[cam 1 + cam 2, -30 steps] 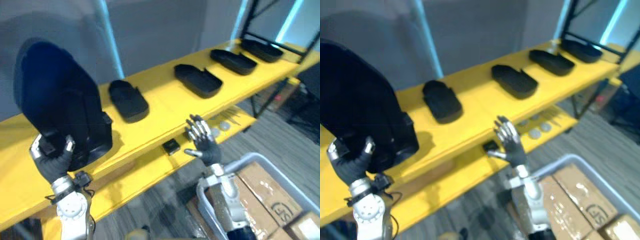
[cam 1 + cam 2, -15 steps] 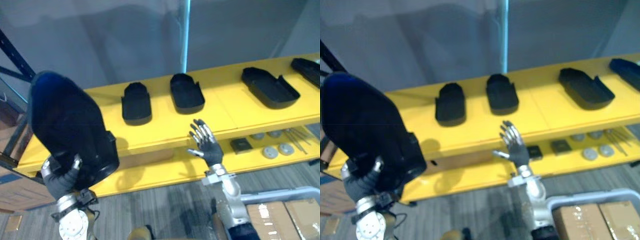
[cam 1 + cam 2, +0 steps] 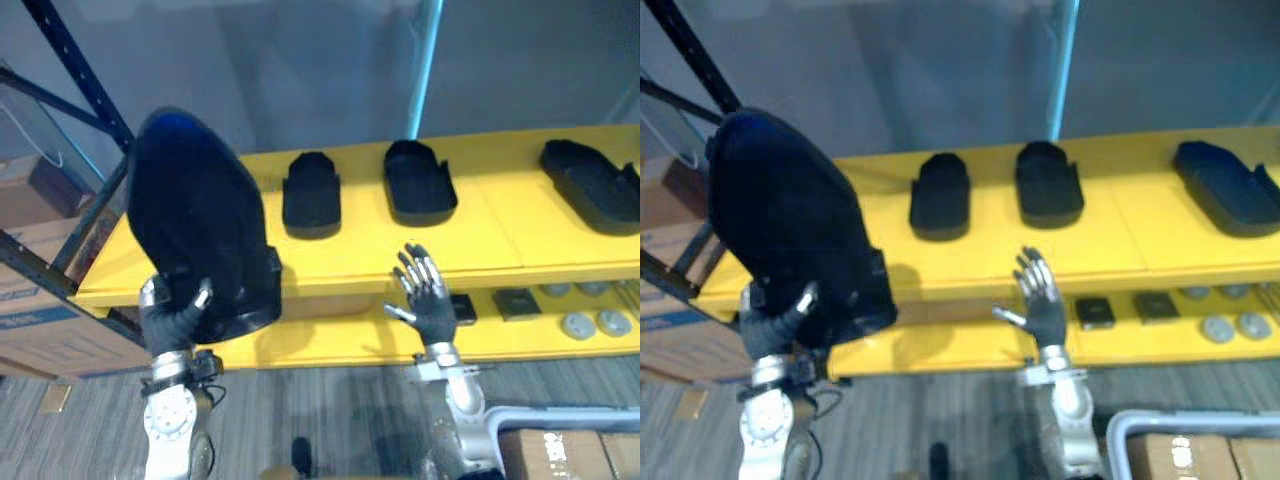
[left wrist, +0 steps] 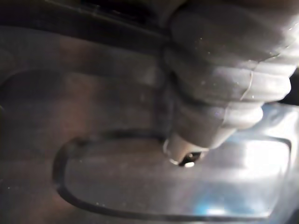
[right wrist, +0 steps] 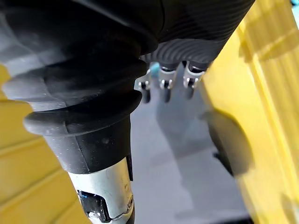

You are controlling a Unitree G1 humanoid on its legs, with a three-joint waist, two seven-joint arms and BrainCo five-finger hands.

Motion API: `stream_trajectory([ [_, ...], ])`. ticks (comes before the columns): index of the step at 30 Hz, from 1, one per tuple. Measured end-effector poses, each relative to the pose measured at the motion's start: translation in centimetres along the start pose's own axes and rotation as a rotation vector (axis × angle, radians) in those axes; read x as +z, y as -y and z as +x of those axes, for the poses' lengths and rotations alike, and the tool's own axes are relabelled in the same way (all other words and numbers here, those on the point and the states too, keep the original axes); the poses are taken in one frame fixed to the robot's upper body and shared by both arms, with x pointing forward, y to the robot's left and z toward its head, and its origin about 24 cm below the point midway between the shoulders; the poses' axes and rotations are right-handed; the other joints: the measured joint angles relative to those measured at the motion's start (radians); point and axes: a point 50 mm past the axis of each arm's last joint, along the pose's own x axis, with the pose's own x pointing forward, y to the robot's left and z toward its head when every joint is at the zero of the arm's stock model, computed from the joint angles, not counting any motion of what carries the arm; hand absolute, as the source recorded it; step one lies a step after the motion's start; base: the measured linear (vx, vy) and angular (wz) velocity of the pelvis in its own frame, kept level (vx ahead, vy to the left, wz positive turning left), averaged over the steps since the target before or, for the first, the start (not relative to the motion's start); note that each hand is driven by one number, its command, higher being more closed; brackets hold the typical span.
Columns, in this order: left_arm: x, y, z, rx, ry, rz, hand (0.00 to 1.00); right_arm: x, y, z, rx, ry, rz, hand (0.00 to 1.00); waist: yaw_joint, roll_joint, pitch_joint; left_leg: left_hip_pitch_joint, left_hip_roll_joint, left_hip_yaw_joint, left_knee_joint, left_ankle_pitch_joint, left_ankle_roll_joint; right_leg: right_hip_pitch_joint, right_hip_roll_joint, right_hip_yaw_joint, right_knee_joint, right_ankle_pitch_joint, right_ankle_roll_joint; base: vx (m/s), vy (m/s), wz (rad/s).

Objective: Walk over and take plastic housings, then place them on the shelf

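You are facing a yellow shelf (image 3: 500,240) with two levels, set against a grey wall (image 3: 300,70). A light blue pole (image 3: 427,60) rises behind it, a dark rack upright (image 3: 80,75) slants at its left end, and grey carpet (image 3: 330,420) lies below. On the upper level, three more housings sit open side up and well apart: one (image 3: 311,193) left of centre, one (image 3: 420,181) just beside it, one (image 3: 592,186) at the right edge. The lower level (image 3: 330,340) carries two small dark squares (image 3: 462,307) and four grey discs (image 3: 576,324). Cardboard boxes (image 3: 50,320) stand left of the shelf. The left robot hand (image 3: 175,318) is clamped on the bottom edge of a large black housing (image 3: 195,220), fingers and thumb curled round it. The housing stands upright with its rounded end up, in front of the shelf's left end. You cannot tell whether it touches the shelf. The right robot hand (image 3: 428,300) is raised in front of the shelf edge, fingers spread apart and straight, holding nothing. Both eye views show a grey-railed cart (image 3: 1120,425) with boxes in it at lower right. The left wrist view gives you the housing's inner face up close, with a rounded rectangular outline in it. The right wrist view shows the straight fingers (image 5: 164,91) against the grey wall, beside the yellow shelf.
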Motion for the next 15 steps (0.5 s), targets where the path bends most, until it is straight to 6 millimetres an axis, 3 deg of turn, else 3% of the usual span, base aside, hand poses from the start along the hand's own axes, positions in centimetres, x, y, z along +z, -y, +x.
stream_trajectory([
  [6, 0.1, -0.1, -0.7, 0.025, 0.000, 0.031, 1.00, 0.7, -0.3, 0.5, 0.050, 0.043, -0.013, 0.00, 0.015, -0.001, 0.008, -0.027, 0.006, -0.096, -0.001, 0.031, -0.014, 0.046, 0.027, -0.113, -0.003, -0.003, 0.007, -0.04, -0.072, 0.47],
  [11, 2.1, -0.3, 0.3, 0.012, 0.111, 0.060, 1.00, 1.6, -1.2, 1.4, 0.051, 0.117, -0.014, 0.00, 0.034, -0.036, 0.027, -0.034, -0.042, -0.077, -0.001, 0.008, 0.010, 0.071, -0.028, -0.177, 0.038, -0.030, -0.005, 0.00, 0.038, 0.45],
  [12, 2.3, -0.2, 0.5, -0.013, 0.121, 0.069, 1.00, 1.5, -1.2, 1.4, 0.035, 0.111, -0.029, 0.00, 0.034, -0.041, 0.033, -0.029, -0.050, -0.075, 0.001, 0.005, 0.020, 0.050, -0.055, -0.162, 0.127, -0.022, -0.026, 0.07, 0.110, 0.69],
  [13, 2.3, -0.1, 0.6, -0.040, 0.123, 0.079, 1.00, 1.4, -1.4, 1.3, 0.026, 0.106, -0.045, 0.00, 0.033, -0.040, 0.032, -0.023, -0.047, -0.087, 0.004, 0.005, 0.025, 0.013, -0.062, -0.107, 0.229, 0.007, -0.074, 0.09, 0.109, 0.71],
  [15, 2.6, -0.3, 0.9, -0.079, 0.135, 0.108, 1.00, 1.5, -1.5, 1.5, 0.032, 0.114, -0.058, 0.00, 0.031, -0.037, 0.038, -0.008, -0.024, -0.126, 0.004, 0.005, 0.043, -0.068, -0.060, -0.019, 0.393, 0.039, -0.131, 0.08, 0.048, 0.51],
])
